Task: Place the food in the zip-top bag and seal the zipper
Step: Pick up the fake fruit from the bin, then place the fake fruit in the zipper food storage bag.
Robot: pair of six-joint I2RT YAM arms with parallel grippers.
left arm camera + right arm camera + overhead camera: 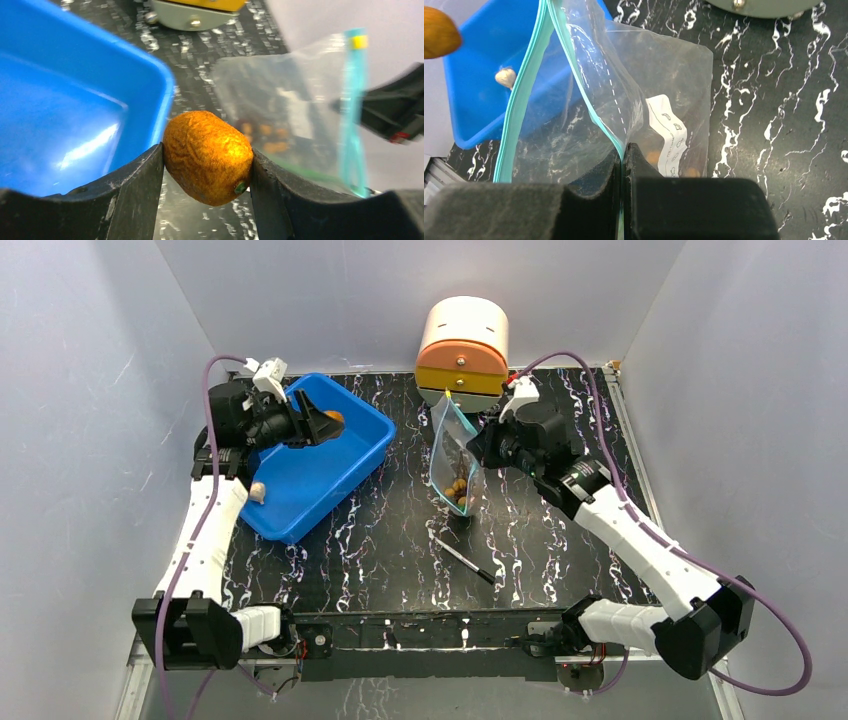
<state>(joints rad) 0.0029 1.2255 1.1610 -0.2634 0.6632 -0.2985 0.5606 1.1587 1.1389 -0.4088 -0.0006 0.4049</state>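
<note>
My left gripper is shut on an orange lump of food, held in the air over the blue tray's far right rim; the lump also shows in the top view and the right wrist view. My right gripper is shut on one lip of the teal zipper of the clear zip-top bag, holding it up with the mouth open. Brown balls lie in the bag's bottom. A tan lump lies in the tray, also in the right wrist view.
The blue tray stands at the left. A thin white pen with a black end lies on the black marbled table in front of the bag. An orange and cream round container stands at the back, behind the bag.
</note>
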